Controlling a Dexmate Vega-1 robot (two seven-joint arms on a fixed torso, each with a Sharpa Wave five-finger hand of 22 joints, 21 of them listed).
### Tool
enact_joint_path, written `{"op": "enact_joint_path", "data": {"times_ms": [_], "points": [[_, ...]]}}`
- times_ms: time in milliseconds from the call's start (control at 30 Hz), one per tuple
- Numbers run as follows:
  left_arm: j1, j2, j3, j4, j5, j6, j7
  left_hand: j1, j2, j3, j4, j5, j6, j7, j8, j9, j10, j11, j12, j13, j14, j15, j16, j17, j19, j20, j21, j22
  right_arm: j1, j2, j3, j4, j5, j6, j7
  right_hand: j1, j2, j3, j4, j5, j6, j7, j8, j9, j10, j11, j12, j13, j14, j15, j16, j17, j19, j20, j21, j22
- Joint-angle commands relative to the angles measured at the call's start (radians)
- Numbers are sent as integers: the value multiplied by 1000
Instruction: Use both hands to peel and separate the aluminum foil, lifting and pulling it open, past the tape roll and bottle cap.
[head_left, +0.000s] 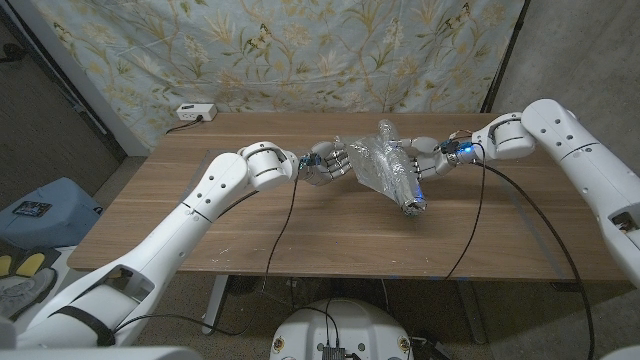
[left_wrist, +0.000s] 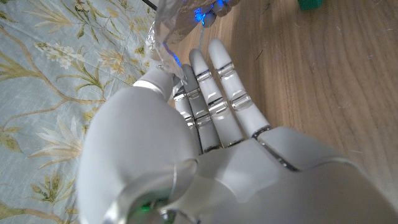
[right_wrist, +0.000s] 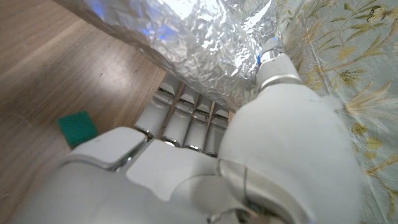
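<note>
Midway along the far half of the wooden table (head_left: 300, 225), the aluminum foil (head_left: 390, 165) is held as a crumpled, shiny bundle running from a raised far end down toward a near end held above the wood. Left hand (head_left: 325, 163) meets the foil's left edge; from the left wrist view its fingers (left_wrist: 217, 93) reach out straight and close together along the table, and a thin foil edge (left_wrist: 166, 37) appears caught between the thumb and the fingers. Right hand (head_left: 425, 155) is at the foil's right side; in the right wrist view the crinkled sheet (right_wrist: 199, 43) drapes over its fingers (right_wrist: 180, 118), with the thumb tip (right_wrist: 280, 62) pressed up against it, so it seems to pinch the foil. Small green block (right_wrist: 78, 127) lies on the wood just beside the right hand. White power strip (head_left: 196, 112) sits at the table's far left corner. Floral cloth backdrop (head_left: 300, 50) hangs behind the table. No readable writing or brand marks on anything.
</note>
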Motion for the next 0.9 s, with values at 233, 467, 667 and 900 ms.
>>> {"op": "enact_joint_path", "data": {"times_ms": [233, 467, 667, 900], "points": [[8, 41, -34, -37, -36, 0, -11, 1, -1, 10, 0, -3, 7, 2, -2, 3, 27, -20, -1, 3, 6, -1, -5, 6, -6, -2, 11, 3, -50, -21, 21, 8, 28, 49, 70, -64, 167, 5, 24, 2, 3, 21, -12, -1, -19, 9, -6, 0, -12, 4, -11, -1, -10, 5, -4, 3], [17, 71, -64, -63, -62, -13, -18, 2, 0, 10, -1, -3, 4, 7, -4, 4, 27, -19, -2, 4, 6, -2, -6, 8, -7, -4, 15, 2, -78, -17, 48, 16, 82, 39, 38, -80, 162, -2, 29, 0, -24, 26, -26, -2, -28, 20, -9, 1, -12, 10, -15, -3, -3, 8, -2, 2], [18, 85, -71, -71, -71, -24, -20, 3, 0, 10, -2, -4, 4, 7, -4, 6, 25, -18, -3, 5, 5, -2, -7, 9, -7, -4, 19, 2, -95, -15, 54, 17, 108, 42, 36, -94, 158, -7, 33, -1, -40, 32, -36, -3, -30, 26, -10, -1, -12, 15, -18, -4, 0, 12, -1, 2], [21, 90, -70, -71, -92, -32, -17, 4, 0, 10, -2, -4, 3, 9, -5, 6, 24, -19, -5, 4, 6, -2, -8, 11, -8, -5, 23, 2, -103, -17, 62, 12, 133, 46, 22, -101, 156, -9, 33, -1, -54, 36, -45, -6, -38, 28, -13, 0, -13, 20, -22, -4, 3, 14, 0, 2]]}}
